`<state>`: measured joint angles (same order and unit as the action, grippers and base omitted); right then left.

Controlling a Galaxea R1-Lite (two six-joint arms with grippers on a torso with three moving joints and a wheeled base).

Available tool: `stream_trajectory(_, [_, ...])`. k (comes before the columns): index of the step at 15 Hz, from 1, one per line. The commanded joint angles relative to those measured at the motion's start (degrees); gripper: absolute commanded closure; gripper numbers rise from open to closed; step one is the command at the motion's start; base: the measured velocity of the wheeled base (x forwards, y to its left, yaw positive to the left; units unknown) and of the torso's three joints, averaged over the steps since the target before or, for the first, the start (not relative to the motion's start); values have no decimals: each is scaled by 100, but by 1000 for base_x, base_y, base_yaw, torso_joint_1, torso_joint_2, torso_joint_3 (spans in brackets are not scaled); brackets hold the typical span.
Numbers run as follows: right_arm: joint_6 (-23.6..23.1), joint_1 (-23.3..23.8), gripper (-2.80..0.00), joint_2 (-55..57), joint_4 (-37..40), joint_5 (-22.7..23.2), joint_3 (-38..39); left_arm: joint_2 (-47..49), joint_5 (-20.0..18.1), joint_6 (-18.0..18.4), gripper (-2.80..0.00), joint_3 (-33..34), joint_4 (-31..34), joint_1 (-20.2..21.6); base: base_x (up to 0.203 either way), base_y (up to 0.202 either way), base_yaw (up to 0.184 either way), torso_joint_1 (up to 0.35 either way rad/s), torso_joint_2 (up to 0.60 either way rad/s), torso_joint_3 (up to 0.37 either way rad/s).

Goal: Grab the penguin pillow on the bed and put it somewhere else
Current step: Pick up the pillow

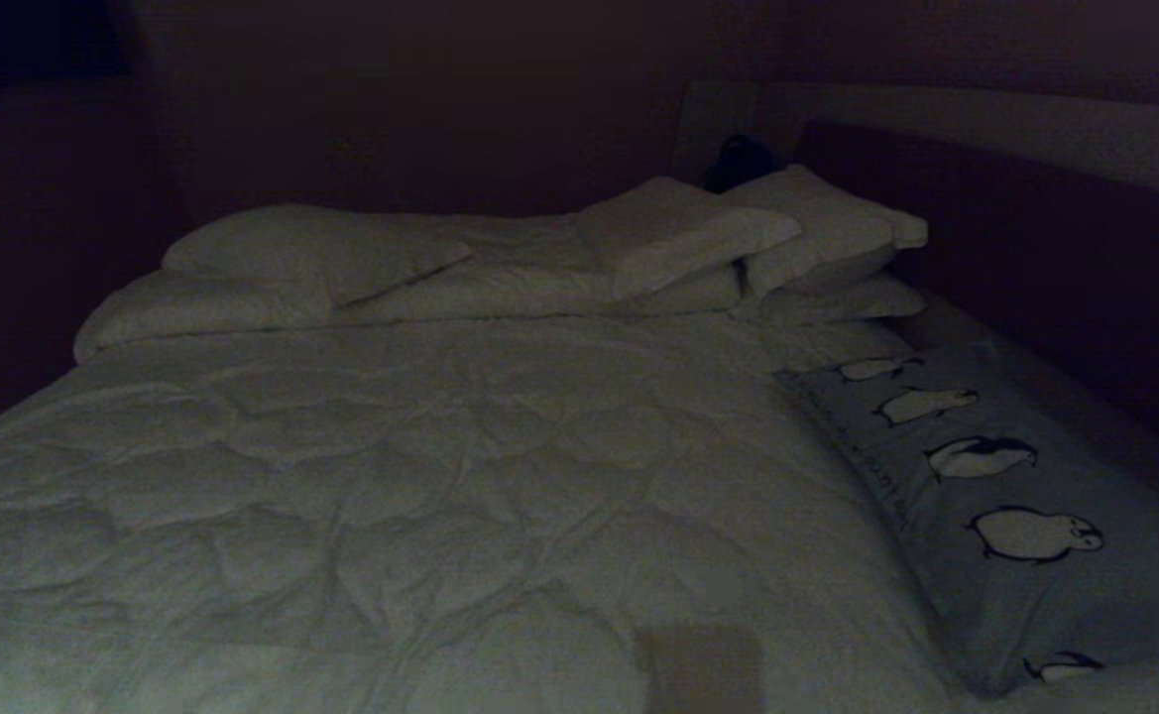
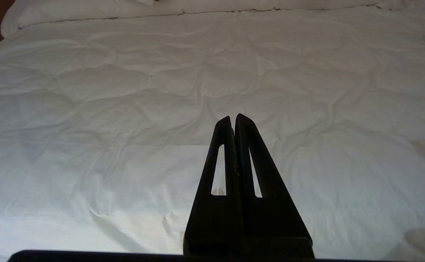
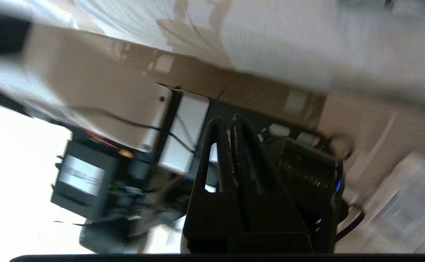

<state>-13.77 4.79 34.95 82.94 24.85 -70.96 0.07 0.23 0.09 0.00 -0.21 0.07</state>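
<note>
- Right hand (image 3: pixel 230 122): black tapered fingers pressed together, nothing between them, pointed at the robot's own grey and black base hardware with loose cables rather than at the bed. Risk of catching a thin black cable (image 3: pixel 132 125) on any swing close to the chassis.
- Blurred surroundings in the right wrist view: poor footing for judging clearance from the white bedding beyond the hand; a knock against its edge looks possible on the way up.
- Left hand (image 2: pixel 233 120): black fingers also closed together, empty, hanging low over the wrinkled white quilted duvet (image 2: pixel 125 109). Apparently idle; small risk of dragging the fabric only if lowered.
- Neither arm visible from the head camera, so no check there of any approach.
- Grey-blue rectangular penguin pillow (image 1: pixel 1025 496), printed with a row of black-and-white penguins: lying flat along the right edge of the large bed (image 1: pixel 440 476), its long side against the dark side wall (image 1: pixel 1055 288), its far end near the stacked plain white pillows (image 1: pixel 817 248).
- Closed fingers arriving at the pillow would push it instead of gripping; opening first seems needed.
- Soft, limp filling: a pinch at one corner likely lets the rest sag and drag across the duvet, pulling it along.
- A reach overshooting toward the wall could jam the hand between pillow and wall.
- Dim light in the head view: pillow's edge against the duvet hard to place.
</note>
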Motion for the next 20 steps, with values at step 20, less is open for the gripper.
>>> stream_trajectory(20, [1087,-418,0,-3488,-6882,-2336,4926,1,3,0,0,0,-1,1,0,0,0,0,0,0])
